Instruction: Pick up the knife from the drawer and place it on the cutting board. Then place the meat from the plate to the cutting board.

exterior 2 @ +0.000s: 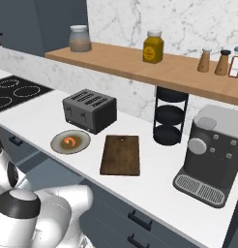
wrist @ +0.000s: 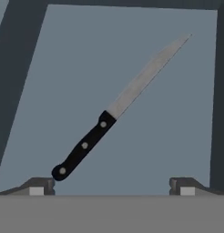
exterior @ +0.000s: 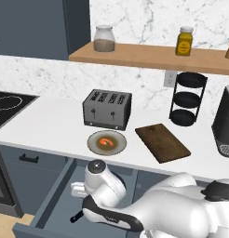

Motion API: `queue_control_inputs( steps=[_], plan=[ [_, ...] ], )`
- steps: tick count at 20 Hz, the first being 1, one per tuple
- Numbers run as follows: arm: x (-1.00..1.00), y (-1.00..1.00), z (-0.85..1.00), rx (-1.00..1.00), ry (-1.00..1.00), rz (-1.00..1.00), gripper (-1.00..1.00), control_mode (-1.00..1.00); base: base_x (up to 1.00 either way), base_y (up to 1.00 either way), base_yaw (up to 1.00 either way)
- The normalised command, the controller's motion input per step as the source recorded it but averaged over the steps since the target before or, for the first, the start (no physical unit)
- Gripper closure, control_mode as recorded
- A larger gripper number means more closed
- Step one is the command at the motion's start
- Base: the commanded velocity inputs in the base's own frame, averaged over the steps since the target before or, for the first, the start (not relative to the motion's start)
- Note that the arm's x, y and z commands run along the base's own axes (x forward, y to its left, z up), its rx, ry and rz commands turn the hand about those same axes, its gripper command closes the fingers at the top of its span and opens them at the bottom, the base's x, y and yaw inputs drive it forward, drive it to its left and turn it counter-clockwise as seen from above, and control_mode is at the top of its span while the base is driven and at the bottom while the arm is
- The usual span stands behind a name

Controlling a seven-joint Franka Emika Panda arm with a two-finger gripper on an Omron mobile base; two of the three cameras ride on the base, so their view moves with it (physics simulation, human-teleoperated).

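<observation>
While the gripper [wrist: 112, 185] hangs spread, the knife [wrist: 114, 112] lies flat beyond its fingertips.

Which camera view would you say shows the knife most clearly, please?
The hand view: the whole knife lies on the drawer floor. In the left base view the arm hides all but its dark handle end.

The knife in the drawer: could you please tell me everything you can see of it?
The knife is slim, with a black handle bearing three pale rivets and a thin, slightly curved silver-grey blade that tapers to a point. It lies flat and alone on the grey-blue floor of the open drawer, slanted in the hand view with the handle nearest the camera. The end effector hovers over it, fingers spread wide, touching nothing. In the left base view its handle end peeks out beside the arm.
</observation>
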Motion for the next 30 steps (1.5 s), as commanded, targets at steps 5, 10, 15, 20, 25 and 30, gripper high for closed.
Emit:
queue_control_inputs(
  steps=[5,10,15,20,25,30],
  plan=[
    [-0.02,0.0,-0.17,0.0,0.0,-0.21,-1.0,-1.0,0.0,0.0,0.0],
    [0.02,0.02,-0.18,0.0,0.01,-0.21,-1.0,-1.0,0.0,0.0,0.0],
    [0.12,0.05,-0.19,0.04,0.09,-0.12,-1.0,-1.0,0.0,0.0,0.0],
    [0.11,0.0,-0.27,0.01,0.08,-0.07,-1.0,-1.0,0.0,0.0,0.0],
    [0.18,0.0,-0.26,0.0,0.07,-0.03,-1.0,-1.0,0.0,0.0,0.0],
    [0.22,0.01,-0.12,0.0,0.1,-0.02,-1.0,-1.0,0.0,0.0,0.0]
  ],
)
